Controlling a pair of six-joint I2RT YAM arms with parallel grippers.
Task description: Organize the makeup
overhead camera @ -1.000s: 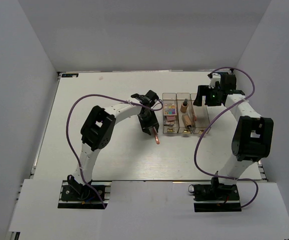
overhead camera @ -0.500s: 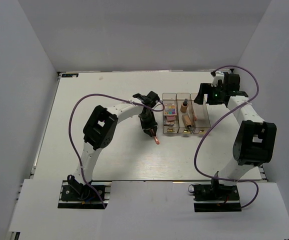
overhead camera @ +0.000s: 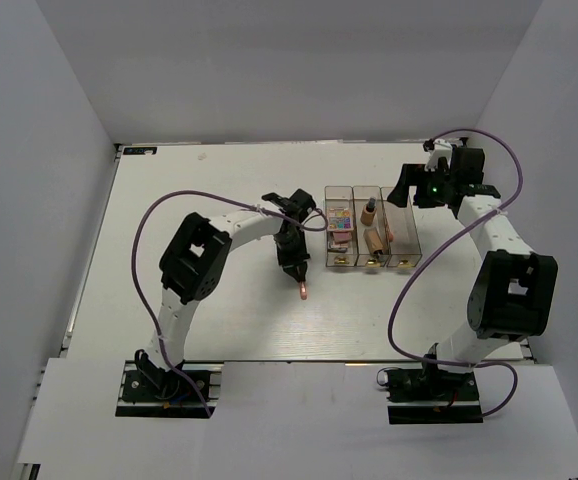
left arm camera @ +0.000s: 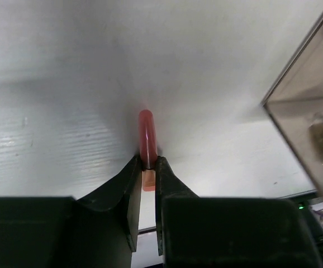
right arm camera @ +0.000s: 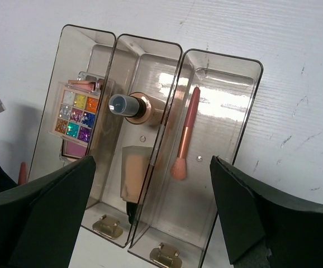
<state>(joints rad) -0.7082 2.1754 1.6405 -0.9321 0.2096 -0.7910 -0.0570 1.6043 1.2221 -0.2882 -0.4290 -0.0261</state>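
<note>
One thin coral-pink stick (left arm camera: 146, 134); glossy, rounded tip

One clear box (right arm camera: 222, 52), one multicolour palette (right arm camera: 75, 114), two tan bottles (right arm camera: 129, 107), two pink sticks (left arm camera: 146, 137).

Top cam: fixed high behind the robot, pitched down and forward, far enough back to take in the whole worktop (overhead camera: 219, 320). Left wrist cam: very low and close, looking steeply down at the worktop past the left gripper (left arm camera: 147, 163). It catches only a corner of the clear box (left arm camera: 309, 106) at its right edge. Right wrist cam: above the box, looking steeply down from near. All three compartments fill the frame between the right gripper (right arm camera: 153, 167) fingers. Overlap: box in all three views, coral stick (left arm camera: 146, 134) in top and left wrist.
</note>
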